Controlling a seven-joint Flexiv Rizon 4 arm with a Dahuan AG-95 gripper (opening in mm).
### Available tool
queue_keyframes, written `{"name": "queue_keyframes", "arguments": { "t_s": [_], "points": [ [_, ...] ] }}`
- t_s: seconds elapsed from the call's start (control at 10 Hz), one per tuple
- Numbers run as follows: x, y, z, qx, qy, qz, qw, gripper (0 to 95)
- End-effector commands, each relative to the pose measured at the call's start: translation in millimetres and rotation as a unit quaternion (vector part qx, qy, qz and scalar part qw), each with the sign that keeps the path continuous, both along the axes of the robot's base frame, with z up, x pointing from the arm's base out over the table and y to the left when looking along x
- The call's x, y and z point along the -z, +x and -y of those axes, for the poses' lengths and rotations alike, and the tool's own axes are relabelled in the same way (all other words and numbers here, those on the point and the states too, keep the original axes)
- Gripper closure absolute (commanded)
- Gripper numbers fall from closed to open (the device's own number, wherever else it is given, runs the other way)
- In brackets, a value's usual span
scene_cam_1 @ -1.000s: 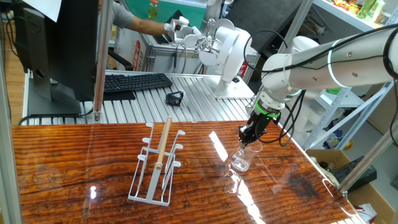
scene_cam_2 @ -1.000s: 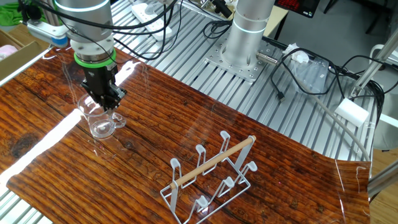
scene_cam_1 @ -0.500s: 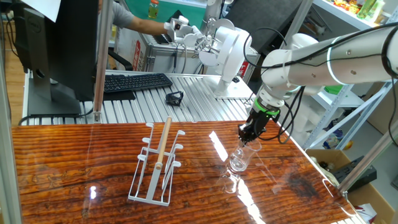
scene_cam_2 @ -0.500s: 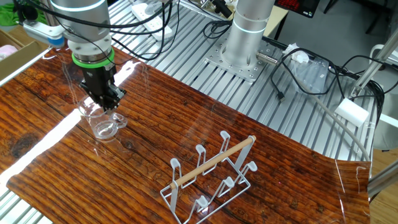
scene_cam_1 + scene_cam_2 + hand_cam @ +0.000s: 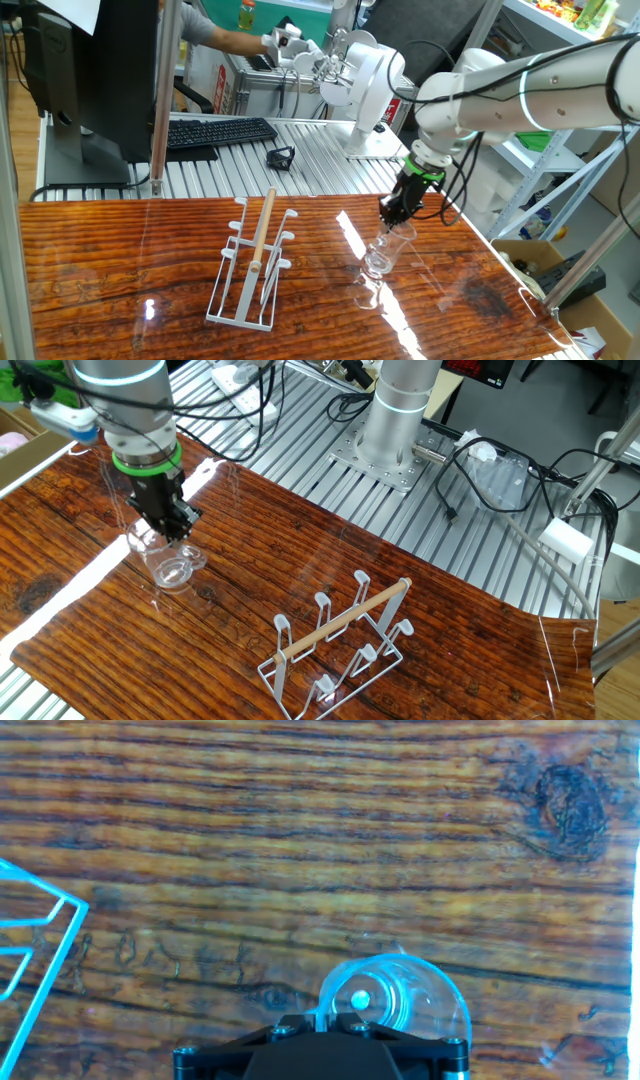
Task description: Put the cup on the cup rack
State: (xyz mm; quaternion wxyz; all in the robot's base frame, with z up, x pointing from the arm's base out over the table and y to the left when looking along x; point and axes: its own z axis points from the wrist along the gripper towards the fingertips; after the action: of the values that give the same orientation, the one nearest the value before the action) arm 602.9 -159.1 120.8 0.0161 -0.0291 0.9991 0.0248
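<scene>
A robot arm's gripper (image 5: pixel 391 214) (image 5: pixel 170 528) points straight down over a glossy wooden desk (image 5: pixel 120 270) (image 5: pixel 260 550) (image 5: pixel 300 830). It is closed on the rim of a clear glass cup (image 5: pixel 384 250) (image 5: pixel 166 560) (image 5: pixel 400 1000), which hangs directly beneath it, tilted, its base just above the desk. A white wire cup rack (image 5: pixel 252 262) (image 5: pixel 340 645) (image 5: pixel 35 935) with a wooden rod stands well apart from the cup, with nothing hung on its pegs.

a black keyboard (image 5: pixel 218 131) and dark monitor (image 5: pixel 100 70) sit behind the wooden table (image 5: pixel 120 290).
</scene>
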Motion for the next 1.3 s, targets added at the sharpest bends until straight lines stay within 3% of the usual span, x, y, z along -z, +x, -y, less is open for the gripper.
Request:
{"name": "queue_keyframes", "arguments": {
  "t_s": [0.1,0.4,0.7,0.8,1.0,1.3],
  "points": [
    [-5.3,1.6,-6.8,0.003,-0.001,-0.006,1.0,95.0],
    [-13.2,4.3,-18.8,0.013,-0.001,-0.016,0.9998,95.0],
    [-21.9,-5.3,-49.3,0.037,-0.003,-0.023,0.999,95.0],
    [-26.7,-15.5,-69.4,0.047,-0.007,-0.027,0.9985,95.0],
    [-31.2,-27.2,-91.2,0.062,-0.002,-0.035,0.9975,95.0],
    [-28.1,-46.7,-126.4,0.091,0.007,-0.04,0.9951,95.0]
  ]
}}
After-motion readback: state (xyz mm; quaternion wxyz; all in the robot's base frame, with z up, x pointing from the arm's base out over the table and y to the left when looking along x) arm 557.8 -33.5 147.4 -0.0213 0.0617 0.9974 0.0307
